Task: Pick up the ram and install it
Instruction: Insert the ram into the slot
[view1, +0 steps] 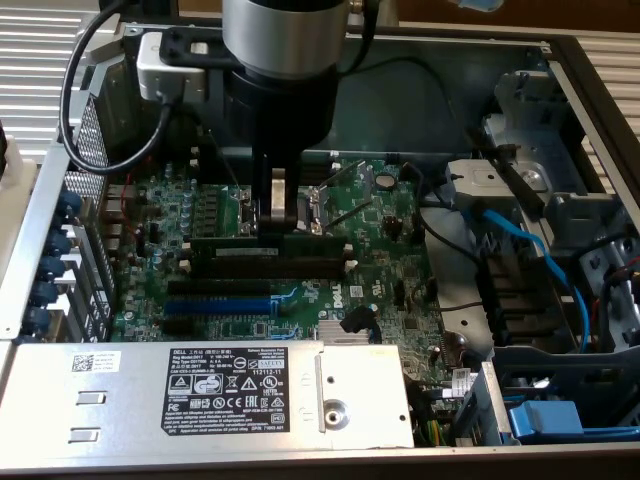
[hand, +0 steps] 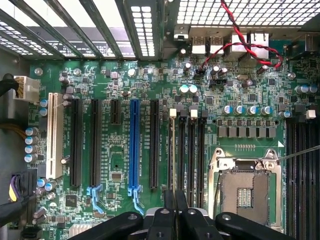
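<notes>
The open metal computer case (view1: 560, 60) holds a green motherboard (view1: 385, 275), flat and dense with small parts, and a grey power supply box (view1: 120, 400) with a black label. The ram (view1: 230, 241) – a long, thin, dark-green stick – lies along the black memory slots (view1: 300, 268), just above the blue slot (view1: 220, 300); if it is seated I cannot tell. The pincer (view1: 288, 225) stands upright over it, its fingers nearly together, gripping the stick's top edge near the middle.
</notes>
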